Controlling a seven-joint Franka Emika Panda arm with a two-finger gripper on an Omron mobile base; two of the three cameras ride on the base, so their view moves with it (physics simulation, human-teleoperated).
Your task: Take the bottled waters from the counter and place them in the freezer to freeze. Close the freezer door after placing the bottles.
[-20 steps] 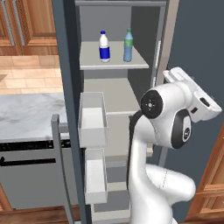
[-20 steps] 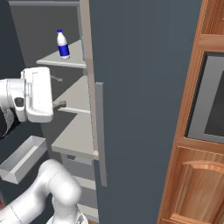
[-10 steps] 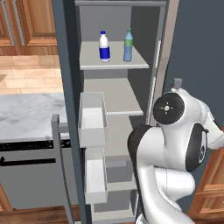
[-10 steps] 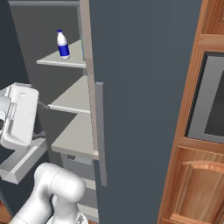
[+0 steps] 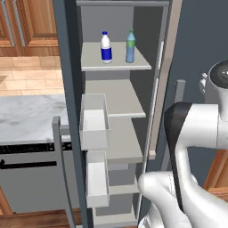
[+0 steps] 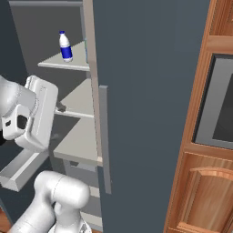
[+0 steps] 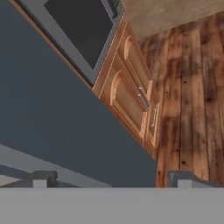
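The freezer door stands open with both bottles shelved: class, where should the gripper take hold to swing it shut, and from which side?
Best guess: the freezer door's long bar handle, approached from its outer face beside the counter; the upright bar stands proud, giving fingers room.

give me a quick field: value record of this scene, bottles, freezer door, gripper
clear bottle: blue-capped clear bottle with dark blue label, upright on the top freezer shelf
blue bottle: green-capped pale blue bottle, upright on the same shelf, right of the clear one, apart from it
freezer door: dark slate-grey door with white bins, open
gripper: two-finger gripper open, holding nothing, facing the wooden floor and wooden cabinets
task left: door not yet closed
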